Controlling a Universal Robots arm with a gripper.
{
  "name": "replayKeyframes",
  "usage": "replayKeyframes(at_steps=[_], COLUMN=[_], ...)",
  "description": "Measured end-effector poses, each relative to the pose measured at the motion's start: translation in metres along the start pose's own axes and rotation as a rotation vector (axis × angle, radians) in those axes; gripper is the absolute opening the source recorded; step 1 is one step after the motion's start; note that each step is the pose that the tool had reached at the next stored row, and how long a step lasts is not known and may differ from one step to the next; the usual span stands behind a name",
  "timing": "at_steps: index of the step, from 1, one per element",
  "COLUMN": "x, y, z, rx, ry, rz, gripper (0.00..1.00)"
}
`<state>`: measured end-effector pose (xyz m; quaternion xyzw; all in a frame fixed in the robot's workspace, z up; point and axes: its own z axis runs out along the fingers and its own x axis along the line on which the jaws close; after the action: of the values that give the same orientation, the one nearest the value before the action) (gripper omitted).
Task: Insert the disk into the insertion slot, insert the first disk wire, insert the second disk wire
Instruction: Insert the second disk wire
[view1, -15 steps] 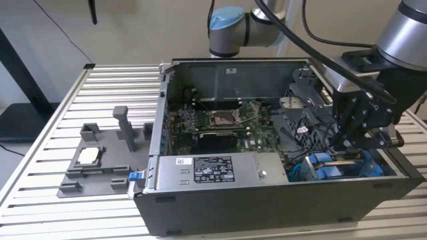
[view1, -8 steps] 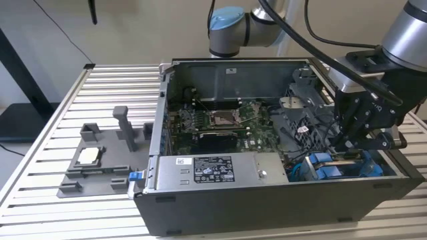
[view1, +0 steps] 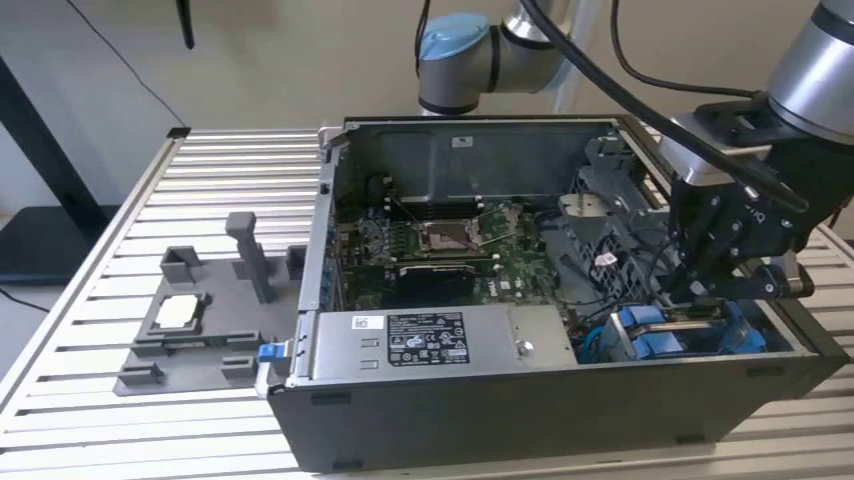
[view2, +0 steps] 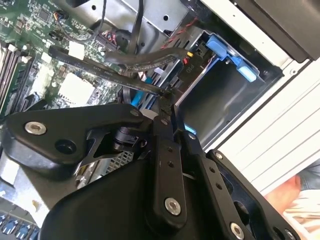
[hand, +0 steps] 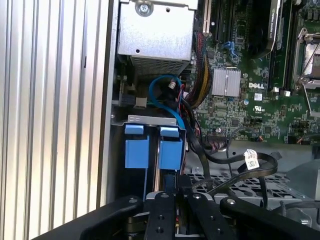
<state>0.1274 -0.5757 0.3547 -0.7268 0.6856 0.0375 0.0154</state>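
Black linkage of the end effector fills the foreground in the second wrist view, its fingers drawn nearly together on a thin dark cable end, just beside the insertion slot, a grey bay with blue tabs whose interior looks hollow here.

Closest in the first wrist view are the same fingers, touching the disk, which sits in the bay with two blue carrier tabs showing; a blue cable loops beyond it.

Seen in the exterior view, the dark computer case rests on the slatted worktop, holding a green motherboard, a silver power-supply box and the blue-framed disk under the end effector.
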Motion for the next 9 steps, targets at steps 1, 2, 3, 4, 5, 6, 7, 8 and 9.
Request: replayKeyframes(at_steps=[1, 2, 3, 4, 5, 6, 7, 8, 9], x=[0.0001, 0.0001, 0.0003, 0.0005, 0.0007, 0.0009, 0.0011, 0.0012, 0.0014], y=[-0.0004, -0.0010, -0.0018, -0.0030, -0.0043, -0.0058, -0.0071, -0.0084, -0.0091], z=[0.0001, 0.0001, 0.0002, 0.0005, 0.0007, 0.0010, 0.0014, 0.0020, 0.0024], rx=[-0.0046, -0.0086, -0.0116, -0.0140, -0.0159, -0.0182, -0.0205, -0.0226, -0.0241], ry=[-0.0018, -0.0034, -0.0043, -0.0046, -0.0047, -0.0048, -0.0051, -0.0054, -0.0055], rz=[0.000, 0.001, 0.001, 0.001, 0.002, 0.002, 0.002, 0.002, 0.003], gripper=[0.16, 0.16, 0.16, 0.16, 0.16, 0.16, 0.16, 0.16, 0.16])
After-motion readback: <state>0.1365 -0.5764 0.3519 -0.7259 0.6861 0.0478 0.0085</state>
